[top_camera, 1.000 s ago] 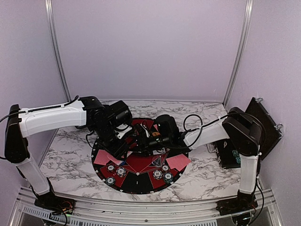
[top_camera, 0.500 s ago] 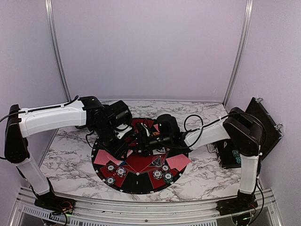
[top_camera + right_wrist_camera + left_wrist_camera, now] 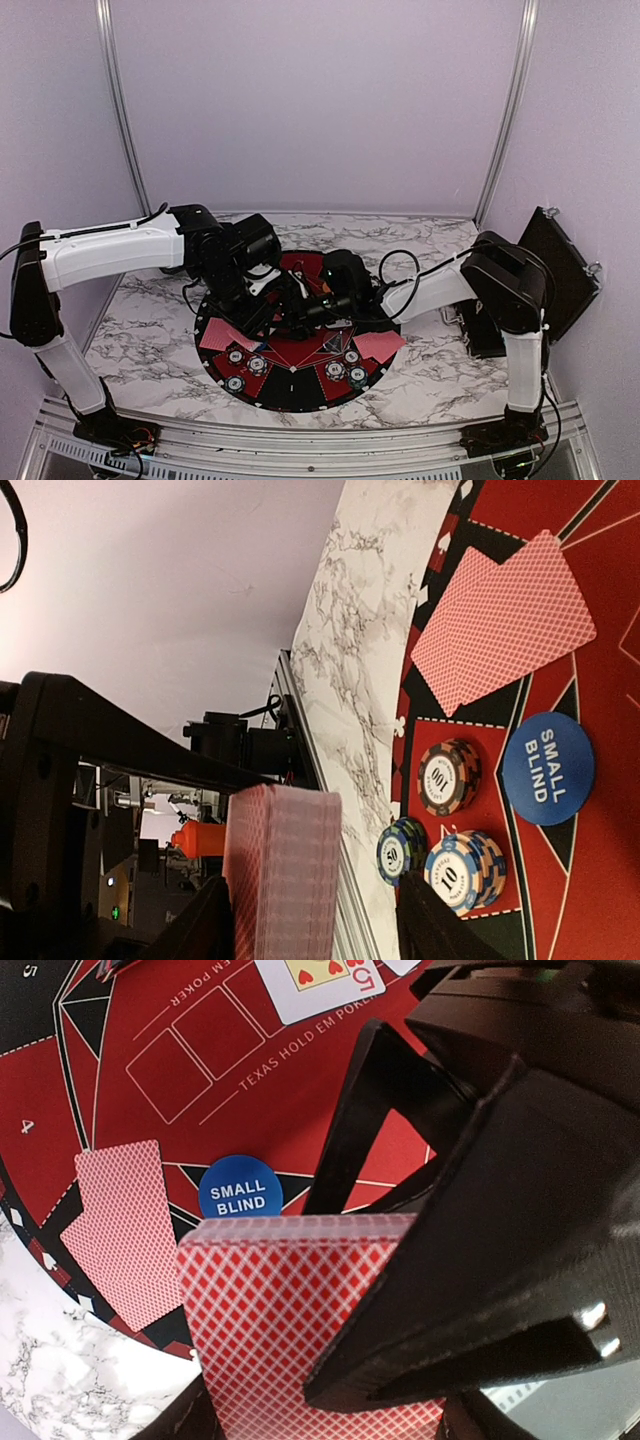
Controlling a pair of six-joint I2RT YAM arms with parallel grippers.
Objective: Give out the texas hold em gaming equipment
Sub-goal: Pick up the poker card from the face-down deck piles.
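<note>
a: where is the deck right now?
b: off the table. the left gripper (image 3: pixel 320 1422) is clamped on the lower end of the deck of red-backed cards (image 3: pixel 290 1320) and holds it up over the mat (image 3: pixel 200 1080). in the left wrist view the blue small blind disc (image 3: pixel 238 1190) lies on the mat just past the deck's top edge.
a: and the right gripper?
b: the right gripper (image 3: pixel 315 890) has its jaws apart around the deck's free part. 1 finger sits just beside the stack, and i cannot tell if it touches. there is a clear gap on the other side, so it grips nothing.
a: how should the cards behave?
b: light, thin and slick, i'd judge. the stack is stiff as a block, but loose cards can shear sideways or fan out, and 1 card alone will flex. i'd pinch only the top card near its free edge and slide it off along the stack.
a: room to move?
b: tight in the middle. both wrists crowd the mat's centre, and the right fingers pass just in front of the deck. a face-down card (image 3: pixel 120 1225) lies beside the disc, a face-up card (image 3: pixel 320 975) farther in, and 3 small piles of striped chips (image 3: pixel 448 776) sit near the mat's rim. the open lanes look to run outward over the marble table (image 3: pixel 350 680). the black case (image 3: pixel 565 270) bounds the right side.
</note>
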